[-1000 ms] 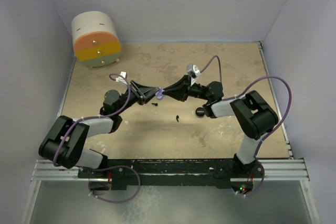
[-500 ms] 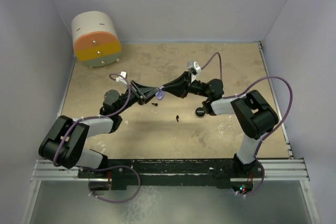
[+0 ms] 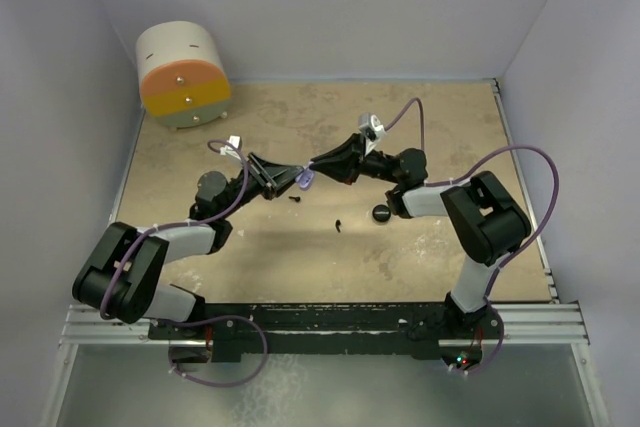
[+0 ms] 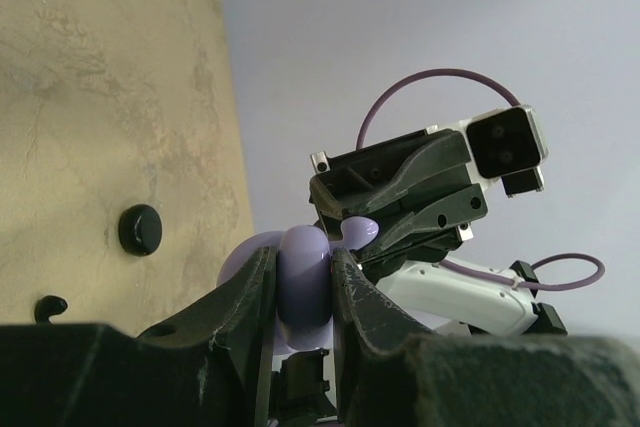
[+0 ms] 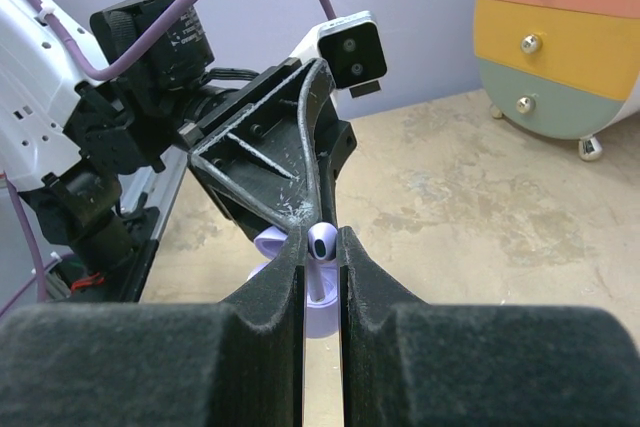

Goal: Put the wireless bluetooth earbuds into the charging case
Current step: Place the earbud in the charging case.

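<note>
My left gripper (image 3: 297,181) is shut on the open lavender charging case (image 4: 304,287) and holds it above the table. My right gripper (image 3: 314,167) is shut on a pale lavender earbud (image 5: 322,244), stem down, just over the case (image 5: 322,315). That earbud also shows in the left wrist view (image 4: 361,231), pinched at the case's top edge. Two black earbuds (image 3: 295,199) (image 3: 339,225) lie on the table below. The other lavender earbud is not visible.
A round black disc (image 3: 381,213) lies on the table under the right arm; it also shows in the left wrist view (image 4: 139,229). A small round drawer unit (image 3: 183,75) with orange and yellow fronts stands at the back left. Walls close in three sides.
My right gripper has shifted slightly back with the lavender earbud, staying over the case. The black disc is more exposed. The left arm has barely moved.
</note>
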You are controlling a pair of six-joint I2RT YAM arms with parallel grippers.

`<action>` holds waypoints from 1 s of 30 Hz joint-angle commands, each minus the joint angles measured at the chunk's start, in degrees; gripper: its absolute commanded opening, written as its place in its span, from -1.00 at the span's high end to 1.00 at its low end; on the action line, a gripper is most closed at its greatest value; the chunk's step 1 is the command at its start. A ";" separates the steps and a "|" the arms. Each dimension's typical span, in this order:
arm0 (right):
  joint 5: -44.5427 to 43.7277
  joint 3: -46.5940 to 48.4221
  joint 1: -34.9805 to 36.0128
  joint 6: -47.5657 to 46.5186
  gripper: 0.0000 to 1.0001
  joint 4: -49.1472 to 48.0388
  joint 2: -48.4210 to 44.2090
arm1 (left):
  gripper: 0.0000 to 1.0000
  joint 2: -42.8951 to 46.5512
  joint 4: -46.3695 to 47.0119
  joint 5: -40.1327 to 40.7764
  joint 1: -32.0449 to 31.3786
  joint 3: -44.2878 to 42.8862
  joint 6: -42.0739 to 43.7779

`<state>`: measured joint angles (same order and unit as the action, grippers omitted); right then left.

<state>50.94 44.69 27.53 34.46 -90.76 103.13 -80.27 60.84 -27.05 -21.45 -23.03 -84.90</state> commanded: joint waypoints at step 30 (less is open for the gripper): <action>-0.22 0.46 -1.16 -1.35 1.00 -44.41 0.12 | 1.00 -1.79 11.26 -0.89 0.01 -1.08 -4.12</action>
<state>50.92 44.66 26.57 34.39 -90.76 103.13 -81.19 65.30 -27.51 -21.45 -23.05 -87.05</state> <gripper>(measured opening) 0.138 0.235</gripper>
